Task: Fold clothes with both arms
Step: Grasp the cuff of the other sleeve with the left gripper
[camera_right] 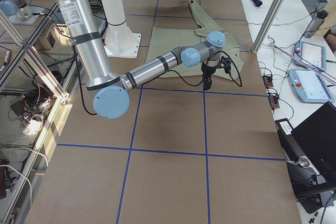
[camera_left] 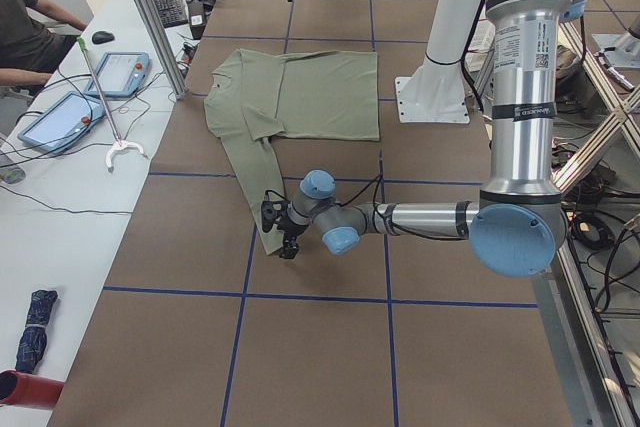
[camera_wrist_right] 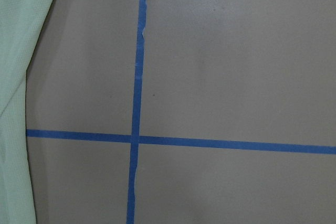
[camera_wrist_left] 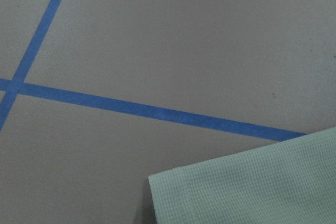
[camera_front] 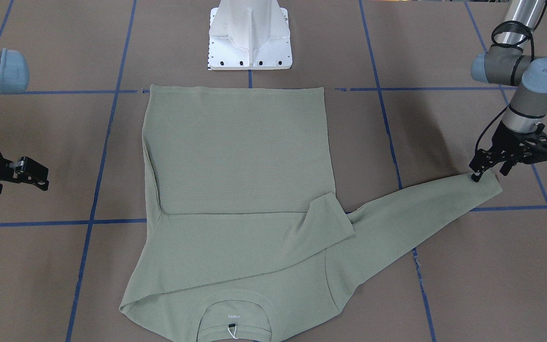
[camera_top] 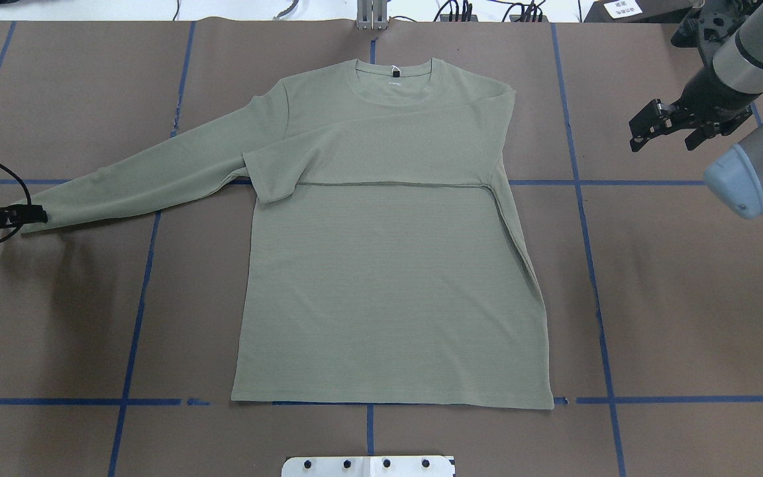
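Observation:
The pale sage-green shirt (camera_front: pixel 235 152) (camera_top: pixel 388 278) lies flat on the brown table, collar (camera_top: pixel 395 76) on the far side from the robot. One sleeve is folded across the chest (camera_top: pixel 368 156). The other sleeve (camera_top: pixel 143 179) stretches out toward the robot's left, its cuff (camera_wrist_left: pixel 252 187) flat on the table. My left gripper (camera_front: pixel 490 175) (camera_top: pixel 37 214) is low at that cuff, open, one fingertip (camera_front: pixel 476 178) touching the cuff edge. My right gripper (camera_top: pixel 663 139) (camera_front: pixel 41 178) hovers open and empty beyond the shirt's right side; its wrist view shows only the shirt's edge (camera_wrist_right: pixel 16 77).
The white pedestal base (camera_front: pixel 249 38) stands at the hem side of the shirt. Blue tape lines (camera_top: pixel 150 278) grid the table. A side table with tablets (camera_left: pixel 60 117) and a seated person (camera_left: pixel 30 27) lies beyond the collar end.

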Robot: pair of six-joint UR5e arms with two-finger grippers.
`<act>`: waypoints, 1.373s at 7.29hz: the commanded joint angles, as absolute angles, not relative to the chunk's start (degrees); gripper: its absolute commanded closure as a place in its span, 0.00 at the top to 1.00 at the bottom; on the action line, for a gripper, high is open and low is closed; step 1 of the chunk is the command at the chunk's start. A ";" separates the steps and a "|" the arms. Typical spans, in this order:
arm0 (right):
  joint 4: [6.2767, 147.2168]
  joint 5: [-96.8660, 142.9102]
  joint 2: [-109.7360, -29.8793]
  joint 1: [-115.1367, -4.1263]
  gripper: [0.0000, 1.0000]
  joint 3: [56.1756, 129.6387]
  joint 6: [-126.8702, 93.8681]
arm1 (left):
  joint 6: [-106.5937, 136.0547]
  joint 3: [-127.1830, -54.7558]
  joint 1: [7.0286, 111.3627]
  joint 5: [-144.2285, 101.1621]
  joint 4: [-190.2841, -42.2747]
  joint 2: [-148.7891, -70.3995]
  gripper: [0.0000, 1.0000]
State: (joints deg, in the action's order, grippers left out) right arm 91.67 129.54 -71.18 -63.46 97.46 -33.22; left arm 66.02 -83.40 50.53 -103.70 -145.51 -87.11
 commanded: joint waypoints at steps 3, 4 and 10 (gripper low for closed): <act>91.76 129.99 -71.02 -63.72 1.00 98.00 -33.31 | 67.15 -88.75 49.22 -103.97 -144.93 -83.51 0.88; 91.76 129.99 -71.02 -63.72 1.00 98.00 -33.31 | 67.06 -89.20 49.22 -103.97 -144.93 -82.80 0.87; 91.76 129.82 -70.93 -63.63 1.00 97.91 -33.49 | 66.88 -85.52 48.87 -103.97 -144.93 -85.78 0.87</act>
